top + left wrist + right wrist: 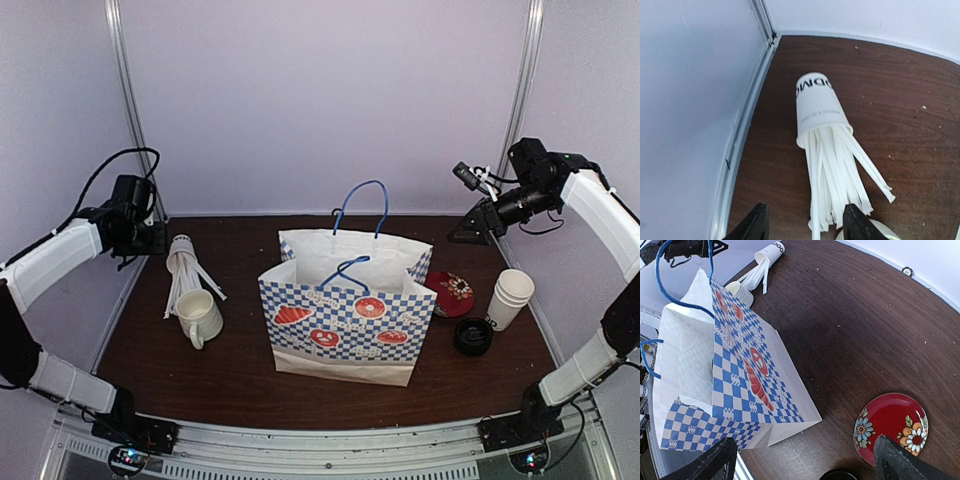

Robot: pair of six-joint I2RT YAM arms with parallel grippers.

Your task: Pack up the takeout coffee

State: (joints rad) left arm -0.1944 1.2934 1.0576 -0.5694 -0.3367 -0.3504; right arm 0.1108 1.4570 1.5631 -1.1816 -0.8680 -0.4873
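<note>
Both raised, jaws apart, empty: left gripper (160, 238) far-left, right gripper (465, 232) far-right. By the table (250, 385) right edge: cup stack (510, 297), black lids (472, 336). Bag (345, 320) centre.

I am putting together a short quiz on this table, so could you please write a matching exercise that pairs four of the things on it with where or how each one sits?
Things
1. paper bag
2. straw cup
3. red plate
4. black lid

Places or states
A. lying on its side at the far left, straws spilling out
B. standing open in the middle of the table
C. lying flat just right of the bag, flowers on its rim
D. on the right, in front of the white paper cups

Pairs: 1-B, 2-A, 3-C, 4-D
</note>
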